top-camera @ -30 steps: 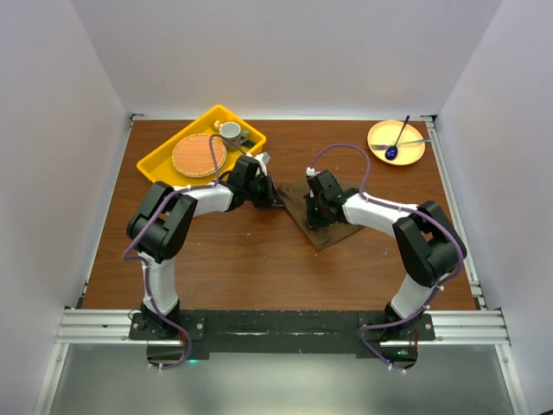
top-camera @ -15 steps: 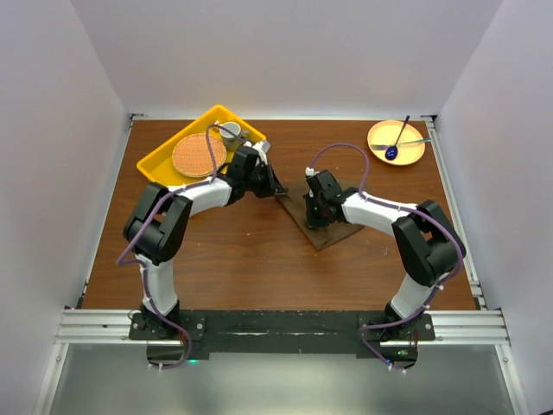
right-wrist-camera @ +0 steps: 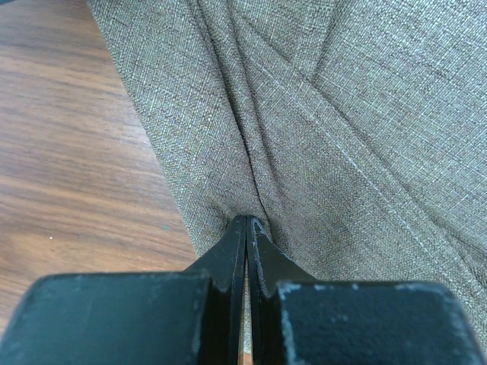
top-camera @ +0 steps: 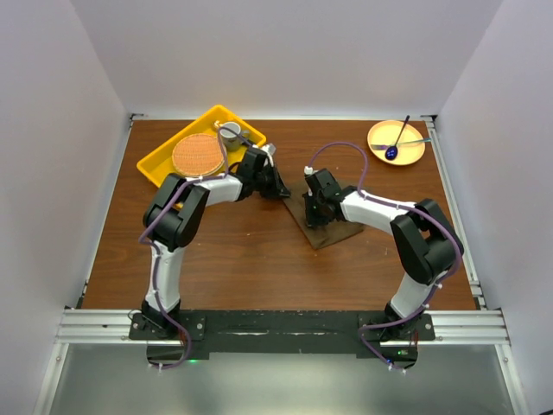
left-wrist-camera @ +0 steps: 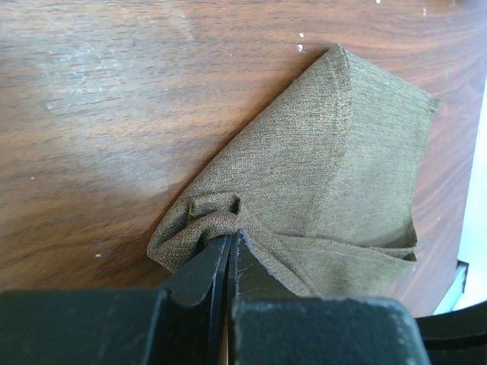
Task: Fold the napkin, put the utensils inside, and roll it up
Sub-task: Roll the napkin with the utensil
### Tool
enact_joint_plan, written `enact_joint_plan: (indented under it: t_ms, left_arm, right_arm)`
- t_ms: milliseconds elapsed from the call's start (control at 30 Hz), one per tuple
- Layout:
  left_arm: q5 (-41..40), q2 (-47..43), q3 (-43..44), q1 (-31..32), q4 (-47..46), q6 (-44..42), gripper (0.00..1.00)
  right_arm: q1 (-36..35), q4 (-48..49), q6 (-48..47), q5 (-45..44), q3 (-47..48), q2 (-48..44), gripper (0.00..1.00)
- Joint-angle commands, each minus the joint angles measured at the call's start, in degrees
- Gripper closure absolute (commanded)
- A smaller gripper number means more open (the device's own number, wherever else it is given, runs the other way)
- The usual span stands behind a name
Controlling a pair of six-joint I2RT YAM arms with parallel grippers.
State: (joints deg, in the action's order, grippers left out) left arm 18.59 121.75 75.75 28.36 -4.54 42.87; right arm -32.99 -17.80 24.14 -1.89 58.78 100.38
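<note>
Fold step in hand: napkin mid-frame in top view, both your pincers clamped on it; left gripper nips bunched corner, right gripper nips edge by crease. Next you let go of left corner

The brown wooden tabletop sat inside three plain white walls; the light was soft and even; a silver metal rail ran along the near edge; the wood shone a little.

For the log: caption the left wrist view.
Left tool pinching a bunched corner of the napkin on the wooden table.
</note>
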Motion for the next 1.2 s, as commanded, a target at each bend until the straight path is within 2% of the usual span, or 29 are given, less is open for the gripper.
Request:
enact_joint_plan:
  t_ms: [0,200,267,300,333,400,433,467,567,633,700,733,867,1033,1133,1167]
  left_arm:
    - [-12.4,-1.7,-3.0,-0.3,11.4,-2.9,1.0]
    - [-17.6,-16.2,-8.4,0.1,12.9,-5.8,1.0]
    - [-18.4,-19.3,-8.5,1.3,14.4,-6.3,0.93]
    - [-18.4,-21.9,-8.4,1.7,14.9,-6.6,0.89]
    - [-18.4,-23.1,-8.9,2.0,15.4,-6.6,0.78]
    - [-18.1,-26.0,-10.0,2.9,15.6,-6.0,0.66]
    - [-17.6,-26.8,-11.4,3.2,15.4,-5.8,0.57]
    - [-16.4,-27.6,-12.4,3.7,14.7,-5.4,0.54]
    - [-10.7,-31.0,-18.7,3.8,10.7,0.3,0.5]
    - [-10.2,-33.5,-23.6,4.2,7.7,7.3,0.28]
    - [-9.8,-34.9,-26.7,4.5,5.4,15.2,0.18]
    - [-9.6,-34.9,-29.4,4.4,1.2,17.5,0.18]
    - [-7.6,-32.3,-31.4,4.4,-5.6,24.2,0.18]
    - [-8.3,-26.8,-32.2,4.8,-12.2,29.5,0.29]
    - [-10.5,-24.8,-32.5,5.0,-12.8,31.4,0.35]
    - [-11.5,-24.0,-32.5,5.1,-12.4,32.1,0.4]
  right_arm:
    - [-0.1,-6.0,-2.4,-2.7,-3.8,5.4,1.0]
    - [-1.5,-5.7,-3.4,-1.7,-5.3,5.2,1.0]
    - [-1.8,-5.8,-3.8,-1.1,-5.2,5.6,1.0]
    - [-2.0,-5.7,-3.8,-0.7,-5.1,5.9,1.0]
    - [-2.1,-5.6,-4.1,-0.4,-5.1,6.1,1.0]
    - [-2.0,-5.0,-4.3,0.7,-5.1,5.9,1.0]
    - [-2.0,-4.8,-4.4,1.0,-5.0,5.7,1.0]
    - [-2.0,-4.9,-4.4,1.1,-4.6,5.8,1.0]
    - [-2.0,-5.0,-4.5,1.7,-3.9,5.9,1.0]
    - [-2.1,-5.0,-4.5,1.6,-3.6,6.0,1.0]
    - [-2.0,-4.8,-4.5,1.6,-3.4,6.0,1.0]
    - [-2.1,-4.7,-4.5,1.7,-3.4,6.1,1.0]
    - [-2.1,-4.3,-4.3,2.9,-3.4,6.0,1.0]
    - [-2.1,-3.6,-4.0,3.3,-3.7,6.3,1.0]
    - [-2.1,-3.3,-3.9,3.3,-3.8,6.6,1.0]
    - [-2.2,-3.3,-3.9,3.1,-3.8,6.7,1.0]
